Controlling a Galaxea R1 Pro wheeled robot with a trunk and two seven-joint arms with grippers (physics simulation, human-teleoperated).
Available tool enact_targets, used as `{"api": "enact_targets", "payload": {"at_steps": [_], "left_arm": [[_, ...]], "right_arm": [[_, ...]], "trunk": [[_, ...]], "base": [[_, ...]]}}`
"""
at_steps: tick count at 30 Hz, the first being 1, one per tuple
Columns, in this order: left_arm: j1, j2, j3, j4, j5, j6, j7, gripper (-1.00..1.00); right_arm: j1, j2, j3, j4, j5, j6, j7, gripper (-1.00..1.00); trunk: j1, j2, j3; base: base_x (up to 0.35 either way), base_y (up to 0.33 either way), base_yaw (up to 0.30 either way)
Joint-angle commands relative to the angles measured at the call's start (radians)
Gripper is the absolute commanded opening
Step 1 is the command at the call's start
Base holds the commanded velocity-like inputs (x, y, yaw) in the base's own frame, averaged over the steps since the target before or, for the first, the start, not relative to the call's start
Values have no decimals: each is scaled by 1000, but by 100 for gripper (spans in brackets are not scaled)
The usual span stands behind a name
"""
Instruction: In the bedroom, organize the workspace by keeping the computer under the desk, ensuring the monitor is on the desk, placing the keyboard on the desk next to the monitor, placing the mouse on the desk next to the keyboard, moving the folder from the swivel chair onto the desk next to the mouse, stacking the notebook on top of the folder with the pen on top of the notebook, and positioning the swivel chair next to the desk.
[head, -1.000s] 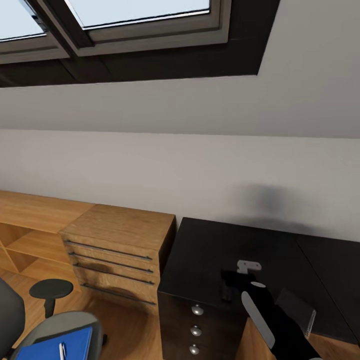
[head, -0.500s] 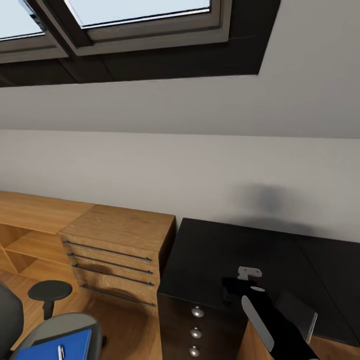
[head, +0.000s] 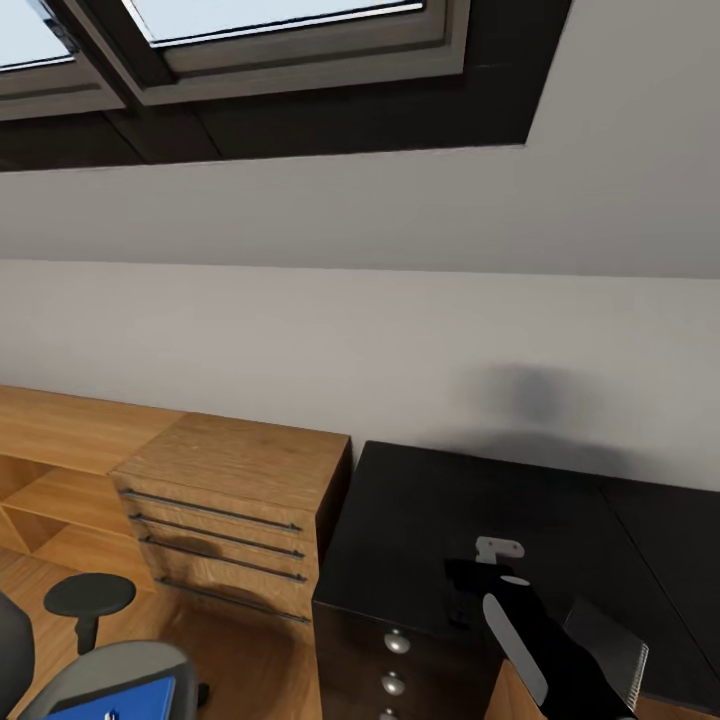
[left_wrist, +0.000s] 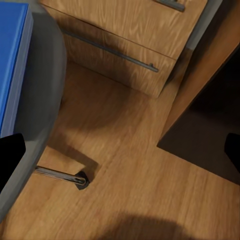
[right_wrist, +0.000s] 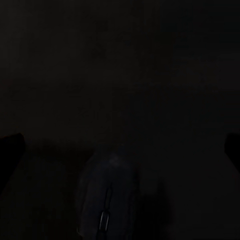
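Closest in, our right gripper (right_wrist: 120, 145) hangs low over the desk (head: 420, 500), its dark fingertips spread to the two edges of the right wrist view, so the claw is wide and holds nothing. The mouse (right_wrist: 107, 200) lies on the black top just under that gap, apart from both tips as far as we can tell in the dim picture. We judge the mouse step as good as done, though whether it sits next to the keyboard we cannot say.

Our left gripper (left_wrist: 120, 155) is also spread wide and empty, hovering above the wooden floor (left_wrist: 130, 200) between the swivel chair (left_wrist: 42, 100) and the dark side of the desk. The folder (left_wrist: 11, 65) lies flat on the grey seat, so moving it is not yet done. The notebook and pen stack that goes on top of it has to wait for that. A chrome leg of the chair base (left_wrist: 62, 176) crosses the floor below the seat. The chair stands near the desk's drawer end, and we think it may need a final nudge.

Farther off, the light wooden cabinet (head: 235, 480) stands a small gap away from the desk's end. Behind both runs a plain pale wall (head: 300, 340), with a dark-framed skylight (head: 300, 30) above.

As for the monitor, the keyboard and the computer, we cannot judge their state from here.
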Motion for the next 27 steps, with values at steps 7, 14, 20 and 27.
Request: {"api": "enact_targets", "payload": {"at_steps": [7, 14, 20, 27], "left_arm": [[0, 0, 9, 0, -10, -2, -2, 100], [-1, 0, 9, 0, -9, -4, -1, 100], [-1, 0, 10, 0, -8, -5, 4, 100], [0, 0, 11, 0, -6, -4, 7, 100]], "right_arm": [[-2, 0, 6, 25, -10, 0, -10, 100], [-2, 1, 7, 27, -12, 0, -6, 100], [-2, 2, 8, 27, -13, 1, -2, 100], [-2, 2, 9, 27, -13, 1, -1, 100]], "trunk": [[0, -1, -1], [0, -1, -1], [12, -22, -11], [39, -71, -33]], "base": [[107, 0, 0], [26, 0, 0], [3, 0, 0], [0, 0, 0]]}}
